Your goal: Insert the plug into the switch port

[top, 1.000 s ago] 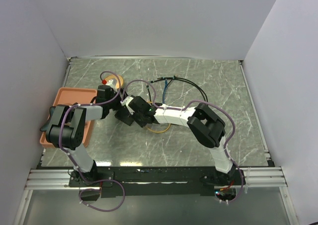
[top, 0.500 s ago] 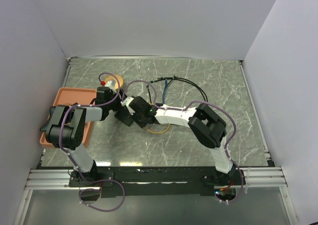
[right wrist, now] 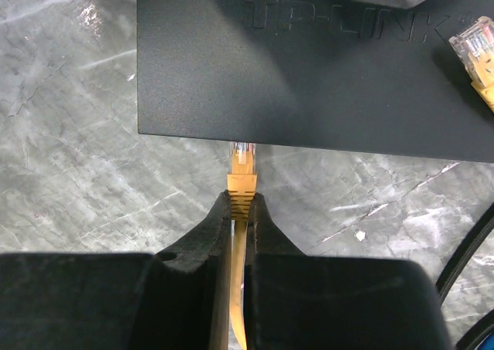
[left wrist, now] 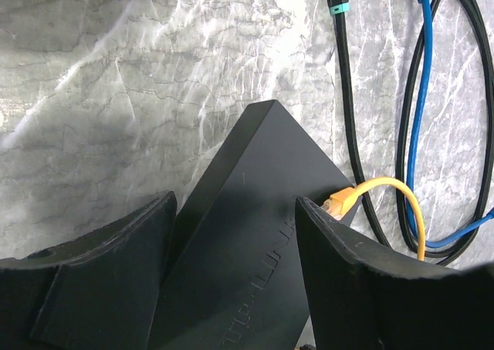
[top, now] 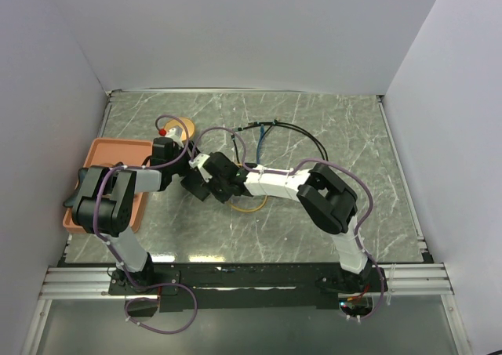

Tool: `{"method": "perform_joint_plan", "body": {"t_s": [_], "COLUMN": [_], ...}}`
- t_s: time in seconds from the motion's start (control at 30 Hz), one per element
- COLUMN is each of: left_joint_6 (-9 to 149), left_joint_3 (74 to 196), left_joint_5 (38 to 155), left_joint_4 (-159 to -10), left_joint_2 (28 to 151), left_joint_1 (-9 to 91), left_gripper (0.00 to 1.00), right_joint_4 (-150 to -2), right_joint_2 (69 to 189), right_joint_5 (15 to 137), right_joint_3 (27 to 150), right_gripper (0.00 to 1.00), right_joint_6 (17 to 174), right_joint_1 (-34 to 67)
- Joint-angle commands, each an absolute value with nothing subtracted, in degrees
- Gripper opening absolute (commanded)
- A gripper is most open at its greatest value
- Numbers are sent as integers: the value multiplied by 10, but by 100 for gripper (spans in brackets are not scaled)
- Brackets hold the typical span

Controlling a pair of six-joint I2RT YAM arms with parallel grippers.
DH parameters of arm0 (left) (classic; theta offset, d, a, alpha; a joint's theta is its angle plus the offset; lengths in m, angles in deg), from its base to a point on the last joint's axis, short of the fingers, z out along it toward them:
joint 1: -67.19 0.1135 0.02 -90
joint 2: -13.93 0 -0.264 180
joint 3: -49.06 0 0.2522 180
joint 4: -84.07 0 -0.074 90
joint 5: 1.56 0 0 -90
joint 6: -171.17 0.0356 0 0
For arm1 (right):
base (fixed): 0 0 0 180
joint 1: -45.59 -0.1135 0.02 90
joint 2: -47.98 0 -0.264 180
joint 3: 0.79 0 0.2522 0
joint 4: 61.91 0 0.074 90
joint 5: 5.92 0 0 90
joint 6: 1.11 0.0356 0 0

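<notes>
On the grey marble table [right wrist: 69, 180], the right claw [right wrist: 241, 202] pinches the yellow cable [right wrist: 236, 288]. The plug [right wrist: 242, 167] just ahead meets the switch [right wrist: 309, 72], which the left claw [left wrist: 235, 205] clasps. Any misalignment could jam it.

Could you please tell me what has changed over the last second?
The right gripper, pinching the plug, edged slightly left toward the switch. The left gripper, straddling the switch, barely moved. No grasp or release is visible; the cables and orange tray stayed put.
</notes>
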State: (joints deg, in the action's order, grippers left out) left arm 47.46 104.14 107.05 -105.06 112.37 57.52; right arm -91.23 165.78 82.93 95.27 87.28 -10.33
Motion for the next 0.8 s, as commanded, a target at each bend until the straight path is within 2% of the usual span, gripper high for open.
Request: {"method": "perform_joint_plan", "body": {"t_s": [0.0,0.23,0.77], "left_joint_6": [456,446,420], "left_joint_3": [1031,1019,982], "left_joint_5": [1103,1105,1119], "left_joint_4": [-1024,-1025,-1022], "left_joint_2": [1121,1110,1085], "left_joint_1": [566,566,566], "left_gripper": [69,68,65], "right_joint_4": [-846,-899,-847], "right_joint_2": [1638,1684,1677], "right_joint_5": [839,887,907], "right_joint_3": [987,1054,1025], "right_gripper": [0,0,0], "right_joint_6": [860,908,957], "right_joint_1": [-108,-109,-107]}}
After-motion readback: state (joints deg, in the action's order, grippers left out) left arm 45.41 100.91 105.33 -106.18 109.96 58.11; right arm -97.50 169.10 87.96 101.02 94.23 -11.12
